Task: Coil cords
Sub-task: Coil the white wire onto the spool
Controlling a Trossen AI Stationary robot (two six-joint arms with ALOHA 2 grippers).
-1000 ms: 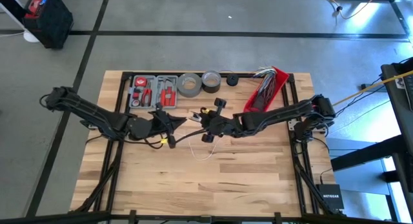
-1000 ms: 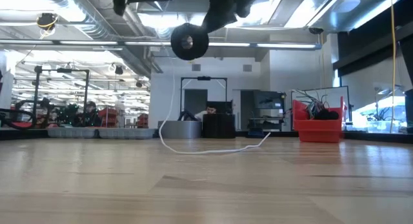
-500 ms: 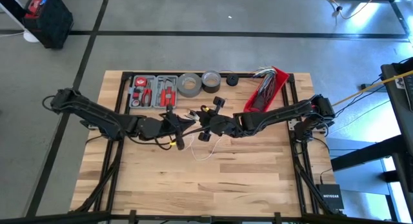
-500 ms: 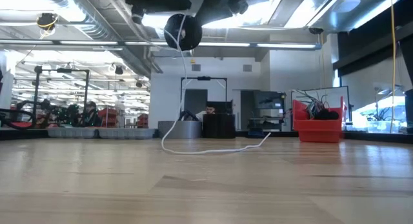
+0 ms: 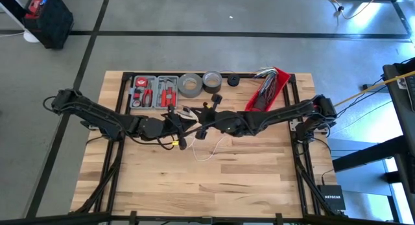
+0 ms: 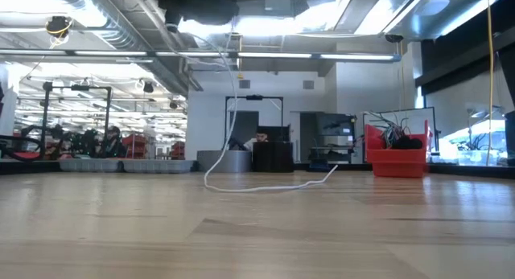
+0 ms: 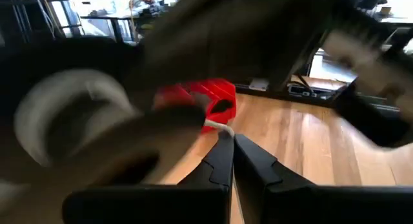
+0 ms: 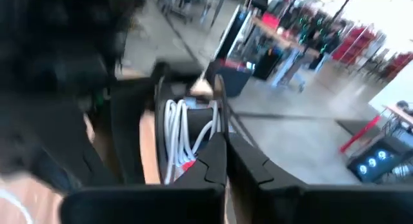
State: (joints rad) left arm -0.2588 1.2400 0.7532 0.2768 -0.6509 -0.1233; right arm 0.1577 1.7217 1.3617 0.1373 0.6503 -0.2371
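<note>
We look down on a wooden table (image 5: 194,179) standing on a grey concrete floor; the low view looks level across it into a large workshop hall. Along the table's far edge lie a grey tool tray (image 5: 154,92), two tape rolls (image 5: 190,85) and, to the right, a red bin (image 5: 269,89) with a bunch of wires in it.

Both arms reach in from the sides and meet above the middle of the table. The left gripper (image 5: 183,119) and the right gripper (image 5: 206,118) sit just beside each other, raised well off the wood. In the left wrist view we see the left gripper's fingers (image 7: 216,166) pressed together, with a short white piece of the cord (image 5: 211,147) at their tips. In the right wrist view the right gripper's fingers (image 8: 213,162) are likewise closed, and several white turns of cord sit wound on a dark spool just ahead of them; we cannot tell exactly how that spool is held.

From the grippers the cord hangs down in a slack bow in the low view, then runs as a loose, thin white curve across the table toward the red bin. From above, this slack lies just in front of the grippers, near the table's centre.
</note>
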